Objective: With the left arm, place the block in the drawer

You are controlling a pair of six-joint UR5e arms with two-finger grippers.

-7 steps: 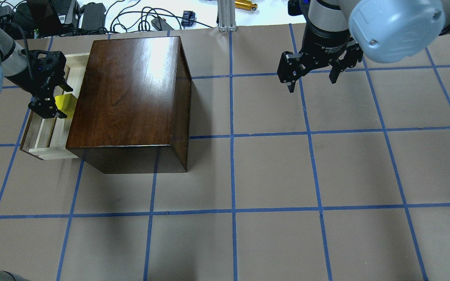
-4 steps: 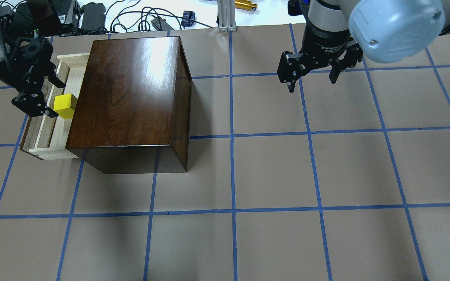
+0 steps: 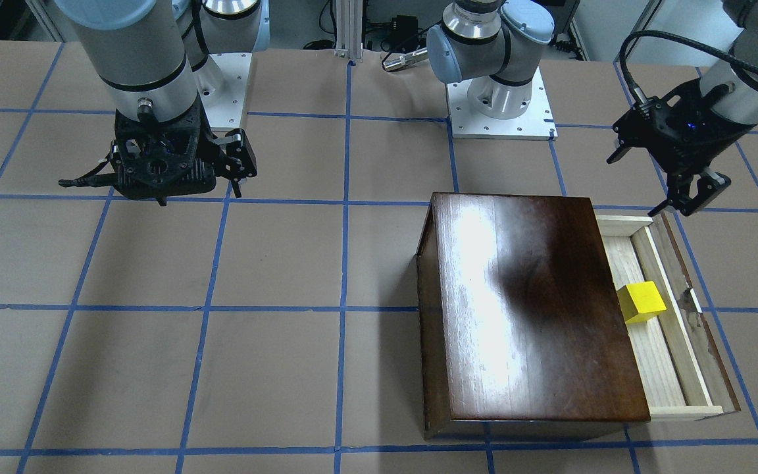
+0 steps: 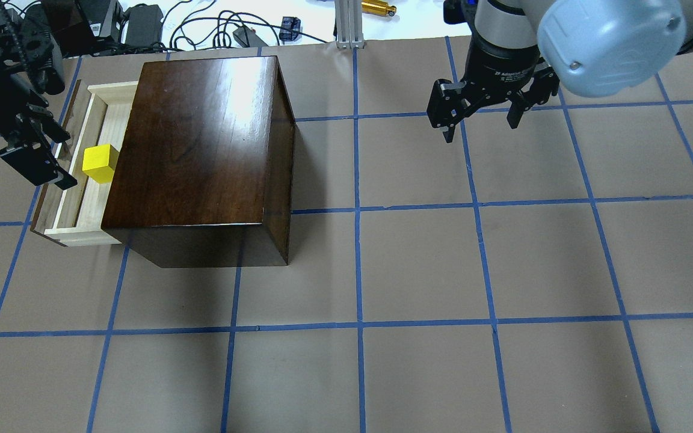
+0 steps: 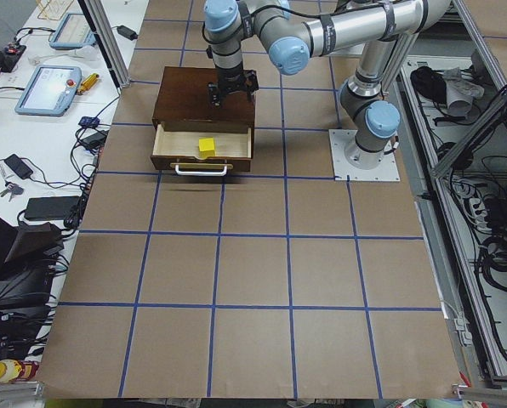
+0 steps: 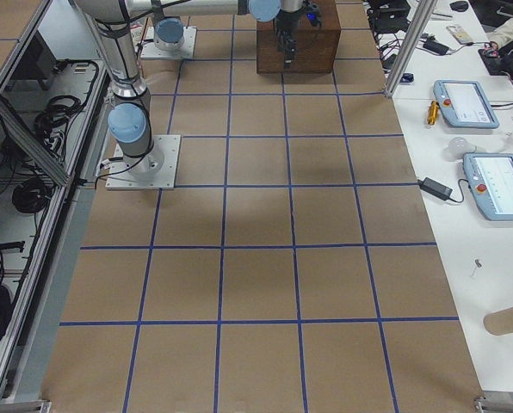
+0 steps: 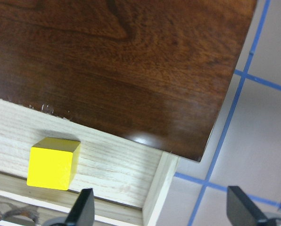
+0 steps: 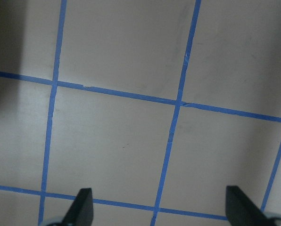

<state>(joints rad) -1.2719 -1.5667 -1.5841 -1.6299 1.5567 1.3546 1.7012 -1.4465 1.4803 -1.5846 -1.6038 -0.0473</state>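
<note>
The yellow block [image 4: 100, 163] rests on the floor of the pulled-out drawer [image 4: 91, 207], close against the dark brown box [image 4: 202, 138]. It also shows in the front view [image 3: 641, 302], the left side view [image 5: 207, 146] and the left wrist view [image 7: 53, 163]. My left gripper [image 4: 67, 162] is open and empty. It is raised above the drawer's outer front panel, to the left of the block and apart from it; its fingertips frame the left wrist view [image 7: 161, 213]. My right gripper [image 4: 480, 130] is open and empty, above bare table at the far right.
The drawer [image 3: 658, 359] sticks out of the box [image 3: 530, 309] on its left side, with a metal handle [image 5: 201, 170]. Cables and power bricks [image 4: 142, 24] and an aluminium post [image 4: 349, 24] stand past the table's far edge. Blue tape lines grid the table.
My left gripper, its fingers around the block one second ago, has drawn back left and upward, empty. The block stays in the drawer. The right arm has not moved.
</note>
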